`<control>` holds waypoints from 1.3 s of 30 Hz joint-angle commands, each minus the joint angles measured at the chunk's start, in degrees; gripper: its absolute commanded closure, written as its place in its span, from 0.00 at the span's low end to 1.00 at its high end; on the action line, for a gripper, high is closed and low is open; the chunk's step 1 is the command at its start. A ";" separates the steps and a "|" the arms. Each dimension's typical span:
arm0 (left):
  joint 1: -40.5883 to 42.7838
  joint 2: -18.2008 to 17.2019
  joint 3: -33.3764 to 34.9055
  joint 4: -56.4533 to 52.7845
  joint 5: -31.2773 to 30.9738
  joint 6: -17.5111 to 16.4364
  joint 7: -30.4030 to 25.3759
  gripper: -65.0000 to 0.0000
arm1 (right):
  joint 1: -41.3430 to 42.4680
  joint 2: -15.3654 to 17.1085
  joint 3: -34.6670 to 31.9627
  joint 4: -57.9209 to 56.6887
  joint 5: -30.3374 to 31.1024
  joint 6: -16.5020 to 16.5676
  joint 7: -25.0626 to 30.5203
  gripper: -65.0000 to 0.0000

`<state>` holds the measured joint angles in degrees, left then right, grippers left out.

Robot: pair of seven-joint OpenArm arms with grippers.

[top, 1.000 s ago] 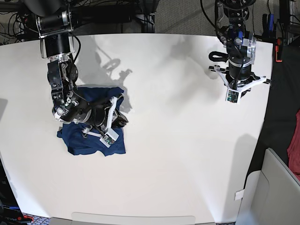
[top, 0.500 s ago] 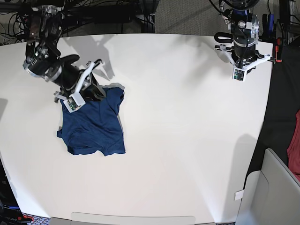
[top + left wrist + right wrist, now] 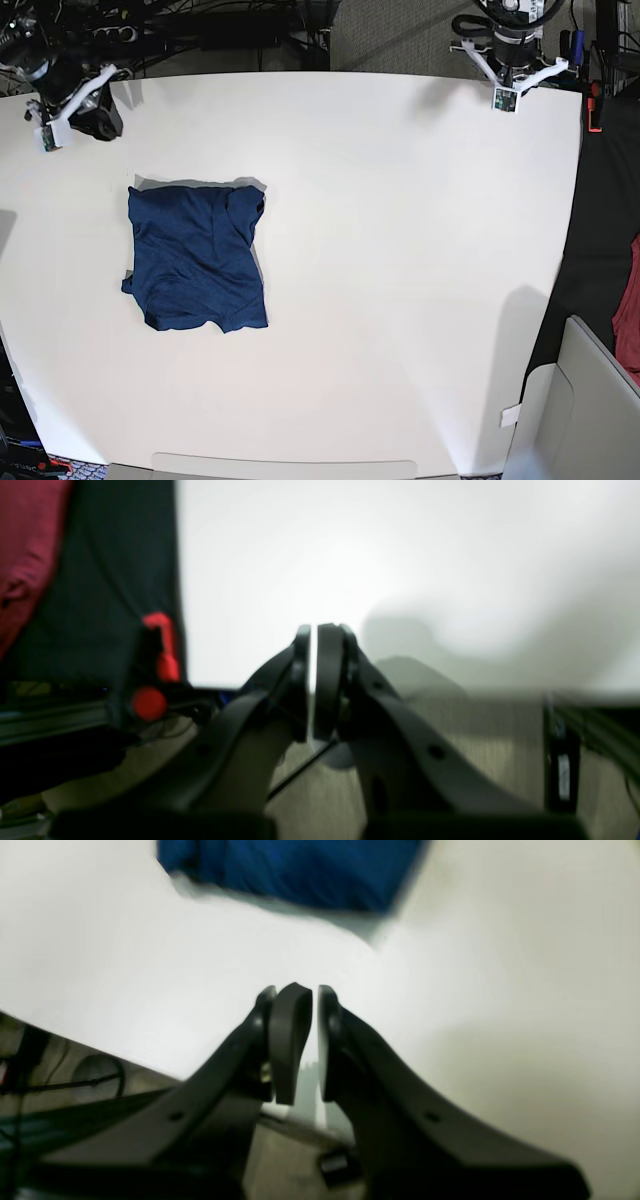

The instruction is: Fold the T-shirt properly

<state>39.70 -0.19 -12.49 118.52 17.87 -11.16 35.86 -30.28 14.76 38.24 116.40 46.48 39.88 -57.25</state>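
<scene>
Change: both arms have pulled back to the far corners since the earlier frames; the right gripper (image 3: 100, 112) that was on the cloth now sits off it, and the left gripper (image 3: 508, 62) has gone farther back.
T-shirt: the dark blue knit T-shirt (image 3: 195, 257) lies folded into a rough rectangle on the left half of the white table (image 3: 400, 280), nothing touching it.
Right jaws: nearly together, a thin gap between the black fingers (image 3: 290, 1040), holding nothing.
Left jaws: pressed together, empty, black fingers (image 3: 327, 680) over the far table edge.
Containers: a grey bin (image 3: 585, 410) at the near right corner; contents not visible.
Side: red cloth (image 3: 630, 320) beyond the right edge.
</scene>
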 commanded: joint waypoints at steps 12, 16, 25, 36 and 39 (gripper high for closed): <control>12.03 0.14 -0.83 0.73 -13.52 0.74 -0.30 1.00 | -14.60 0.49 6.90 0.30 -7.93 0.12 0.95 0.91; 15.02 0.14 -0.74 -0.94 -17.21 0.74 -0.30 1.00 | -16.44 -2.41 3.74 -1.72 -20.06 0.12 0.95 0.91; 8.08 -0.03 -0.04 -23.00 -23.10 0.74 -0.91 1.00 | -6.95 -7.86 -8.66 -26.95 -42.57 0.12 2.53 0.91; -6.52 0.14 -0.04 -49.20 -23.36 0.74 -6.27 1.00 | 8.35 -8.39 -13.84 -59.39 -53.20 0.12 16.33 0.91; -9.77 0.23 -0.04 -54.83 -23.36 0.65 -6.19 1.00 | 12.04 -8.13 -13.84 -65.81 -55.14 0.12 20.20 0.91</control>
<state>29.58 0.14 -12.43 63.18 -5.30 -10.50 29.76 -17.96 5.91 24.21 49.87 -9.06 39.66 -37.26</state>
